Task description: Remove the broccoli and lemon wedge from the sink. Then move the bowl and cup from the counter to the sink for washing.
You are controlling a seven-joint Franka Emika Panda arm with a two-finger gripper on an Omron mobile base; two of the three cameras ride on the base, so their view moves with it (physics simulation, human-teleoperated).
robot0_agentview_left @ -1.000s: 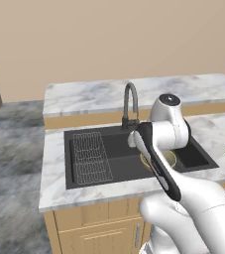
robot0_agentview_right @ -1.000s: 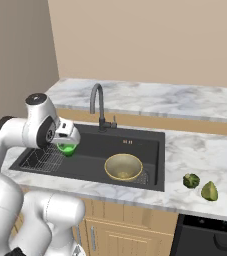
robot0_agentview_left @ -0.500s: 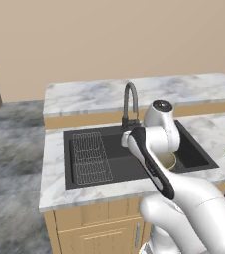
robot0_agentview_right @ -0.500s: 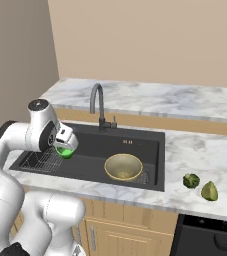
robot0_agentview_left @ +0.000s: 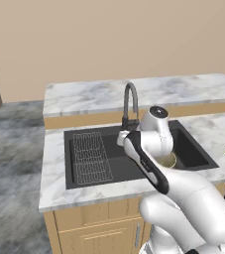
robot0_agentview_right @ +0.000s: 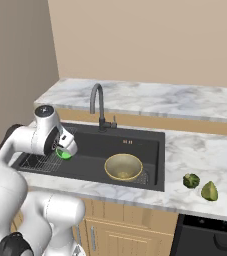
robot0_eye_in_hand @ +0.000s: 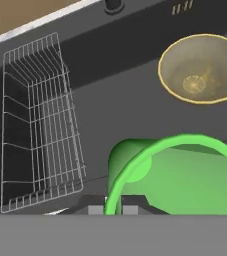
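One large rectangular matte black sink (robot0_agentview_right: 135, 142) is set in the white marble worktop with grey veins (robot0_agentview_right: 195, 150). Inside the sink there is one wire grid rack (robot0_eye_in_hand: 37, 120) on its left part, and one dark curved faucet (robot0_agentview_right: 99, 102) stands at the back edge.

One wide round tan-yellow bowl with a glossy inside (robot0_agentview_right: 123, 166) sits upright on the floor of the sink, in its right half. In the left base view a part of its rim shows behind the arm.

One small bright green cup without a handle (robot0_agentview_right: 63, 153) is held by the pincer (robot0_agentview_right: 64, 150), over the left part of the sink, near the rack. The pincer is pressed together on the rim of the cup: in the hand view the two dark fingertips (robot0_eye_in_hand: 92, 204) stand at the green rim, one on each side of the wall. The mouth of the cup faces the camera on the hand. If the cup touches the floor of the sink, I cannot tell.

On the worktop, right of the sink, lie two small things close beside each other: one dark green bumpy broccoli floret (robot0_agentview_right: 190, 180) and one smooth yellow-green lemon wedge (robot0_agentview_right: 209, 190). Both are outside the sink, near the front edge of the worktop.
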